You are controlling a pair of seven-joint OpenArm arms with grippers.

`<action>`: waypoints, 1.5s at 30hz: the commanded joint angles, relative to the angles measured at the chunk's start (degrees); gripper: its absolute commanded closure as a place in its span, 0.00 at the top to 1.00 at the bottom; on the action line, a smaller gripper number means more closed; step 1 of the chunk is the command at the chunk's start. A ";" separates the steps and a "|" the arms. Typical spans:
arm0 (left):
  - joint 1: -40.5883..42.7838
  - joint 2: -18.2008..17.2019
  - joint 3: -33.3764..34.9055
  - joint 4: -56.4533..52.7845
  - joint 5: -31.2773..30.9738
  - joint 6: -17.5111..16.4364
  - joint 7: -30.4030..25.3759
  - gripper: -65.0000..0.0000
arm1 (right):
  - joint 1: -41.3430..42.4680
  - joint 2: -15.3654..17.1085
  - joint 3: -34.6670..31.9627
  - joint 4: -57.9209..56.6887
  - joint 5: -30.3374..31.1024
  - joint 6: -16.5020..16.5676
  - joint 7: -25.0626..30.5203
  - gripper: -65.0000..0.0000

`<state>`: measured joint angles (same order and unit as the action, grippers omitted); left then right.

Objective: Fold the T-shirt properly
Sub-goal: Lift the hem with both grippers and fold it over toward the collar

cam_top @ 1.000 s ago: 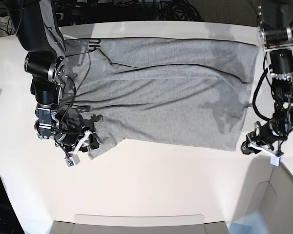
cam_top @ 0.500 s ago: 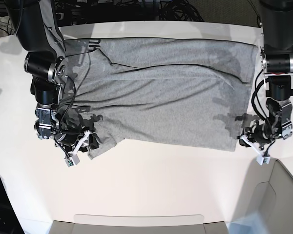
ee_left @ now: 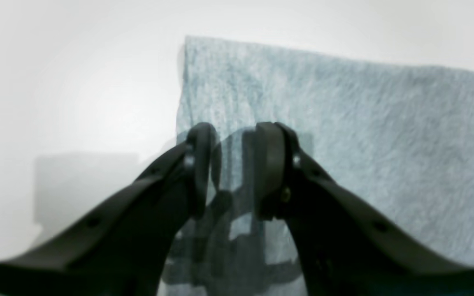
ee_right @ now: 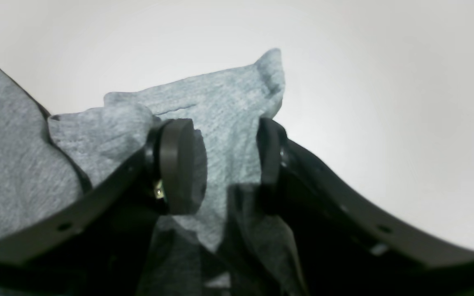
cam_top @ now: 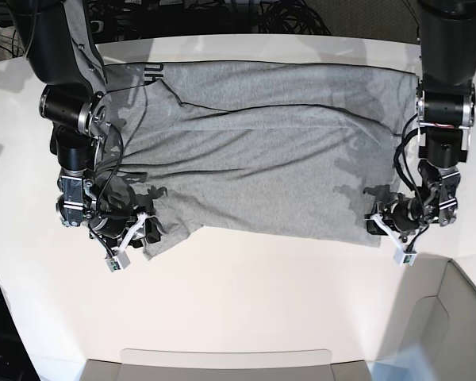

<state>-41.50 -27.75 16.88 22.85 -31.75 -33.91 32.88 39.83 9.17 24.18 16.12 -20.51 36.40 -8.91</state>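
The light grey T-shirt (cam_top: 270, 159) lies spread across the white table (cam_top: 262, 294), with a bit of dark lettering (cam_top: 153, 73) showing at its far left edge. My right gripper (cam_top: 145, 230) is at the sleeve on the shirt's near left. In the right wrist view its jaws stand open, with the bunched sleeve (ee_right: 224, 102) between the fingers (ee_right: 175, 164). My left gripper (cam_top: 379, 221) is at the shirt's near right corner. In the left wrist view it (ee_left: 235, 164) is open just above the hem corner (ee_left: 204, 74), with fabric lying beneath.
Both arms reach down from the table's far side, along the shirt's left and right ends. A pale bin wall (cam_top: 460, 309) stands at the near right and a tray edge (cam_top: 222, 357) at the near middle. Cables (cam_top: 222, 16) lie behind the table.
My left gripper has moved left from the bare table onto the shirt's near right corner. The right arm and the sleeve have not moved.
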 commanded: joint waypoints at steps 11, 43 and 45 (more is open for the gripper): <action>-4.00 1.51 2.32 -9.53 -0.56 5.65 -7.35 0.34 | 0.03 0.11 -0.23 -0.34 -3.18 -0.58 -4.59 0.39; 4.26 2.91 -12.01 8.49 -0.74 4.06 3.64 0.00 | 2.58 -2.00 -0.05 15.31 0.78 1.09 -14.35 0.00; 7.08 2.56 -15.17 15.08 -0.82 5.65 6.02 0.00 | 1.70 -2.00 -0.05 19.09 2.80 3.60 -17.69 0.00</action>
<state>-32.84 -23.88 2.37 36.53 -32.05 -28.27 39.99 39.83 6.59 24.08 34.00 -18.13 39.27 -27.46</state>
